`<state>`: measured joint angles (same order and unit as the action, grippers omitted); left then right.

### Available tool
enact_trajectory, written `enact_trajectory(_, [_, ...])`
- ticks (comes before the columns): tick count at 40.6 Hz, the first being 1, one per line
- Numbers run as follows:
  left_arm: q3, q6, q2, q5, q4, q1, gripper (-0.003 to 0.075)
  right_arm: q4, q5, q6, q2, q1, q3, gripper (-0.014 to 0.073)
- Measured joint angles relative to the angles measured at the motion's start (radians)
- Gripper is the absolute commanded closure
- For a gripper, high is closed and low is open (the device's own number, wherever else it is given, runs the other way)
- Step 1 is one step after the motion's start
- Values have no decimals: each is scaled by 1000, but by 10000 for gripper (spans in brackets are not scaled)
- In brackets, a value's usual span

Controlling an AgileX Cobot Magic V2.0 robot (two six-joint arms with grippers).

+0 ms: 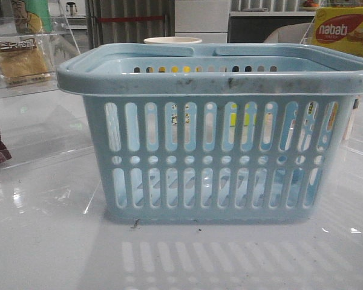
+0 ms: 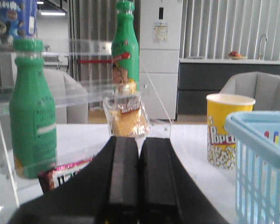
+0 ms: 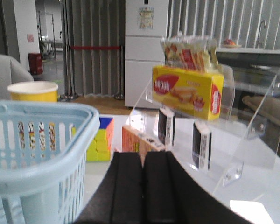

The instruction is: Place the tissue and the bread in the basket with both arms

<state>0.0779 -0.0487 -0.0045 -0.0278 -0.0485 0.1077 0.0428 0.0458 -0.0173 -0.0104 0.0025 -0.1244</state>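
Note:
The light-blue basket [image 1: 215, 75] stands in the middle of the table; it also shows in the left wrist view [image 2: 261, 158] and the right wrist view [image 3: 37, 135]. The bread [image 1: 21, 60] lies on a clear shelf at the back left, straight ahead of my left gripper [image 2: 140, 139], which is shut and empty; the bread [image 2: 127, 119] is well beyond its tips. My right gripper [image 3: 143, 155] is shut and empty beside the basket. Two alike small dark tissue packs [image 3: 200, 144] [image 3: 166, 127] stand on a clear rack ahead of it. No gripper shows in the front view.
Green bottles [image 2: 32, 112] and a dark maroon packet [image 2: 60, 173] sit on the left shelf. A popcorn cup [image 2: 228, 130] stands behind the basket. On the right are a nabati box [image 3: 189, 91], an orange box [image 3: 137, 140] and a colour cube [image 3: 100, 140].

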Motion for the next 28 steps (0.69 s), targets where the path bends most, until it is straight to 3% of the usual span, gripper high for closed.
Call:
enact_trajectory(7, [200,0,28,78,2,0,628,2,149,1,27,0,-236,536])
enact_trajectory(18, [513,0,258,317,8,0,628,-9,458,1,295,0,-555,536])
enact_trajectory(28, [589,0,455,546,9,0,628,-9,649,2,519,0,-623,536])
